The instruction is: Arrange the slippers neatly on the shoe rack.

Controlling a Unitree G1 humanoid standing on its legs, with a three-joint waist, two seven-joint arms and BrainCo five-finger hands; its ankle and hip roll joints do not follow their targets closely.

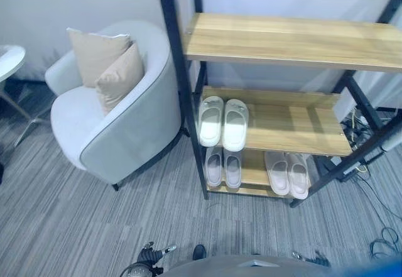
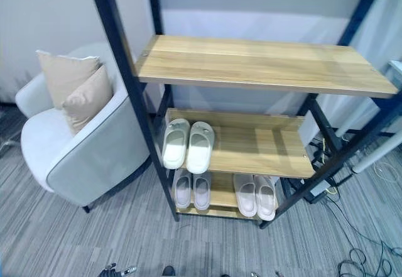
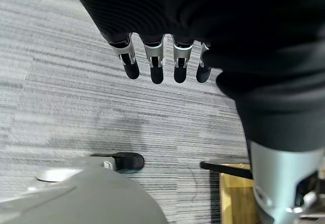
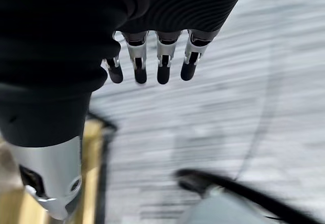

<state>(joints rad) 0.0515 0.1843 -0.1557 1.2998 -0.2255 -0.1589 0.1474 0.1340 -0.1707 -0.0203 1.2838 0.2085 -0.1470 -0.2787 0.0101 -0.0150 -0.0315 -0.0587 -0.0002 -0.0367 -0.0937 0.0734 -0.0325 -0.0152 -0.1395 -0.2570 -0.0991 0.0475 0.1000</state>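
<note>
A black-framed shoe rack [image 1: 276, 41] with wooden shelves stands ahead. A white pair of slippers [image 1: 223, 122] lies side by side at the left end of the middle shelf [image 1: 295, 126]. On the bottom shelf a pale grey pair [image 1: 223, 166] lies at the left and a pinkish pair [image 1: 287, 173] at the right. The top shelf is bare. My left hand [image 3: 155, 61] hangs over the carpet with straight fingers and holds nothing. My right hand [image 4: 162, 61] hangs the same way, open, above the carpet by the rack's foot.
A light grey armchair [image 1: 110, 126] with two beige cushions [image 1: 110, 63] stands just left of the rack. A white round table [image 1: 9, 60] sits at the far left. Cables [image 1: 377, 227] lie on the grey carpet to the right of the rack.
</note>
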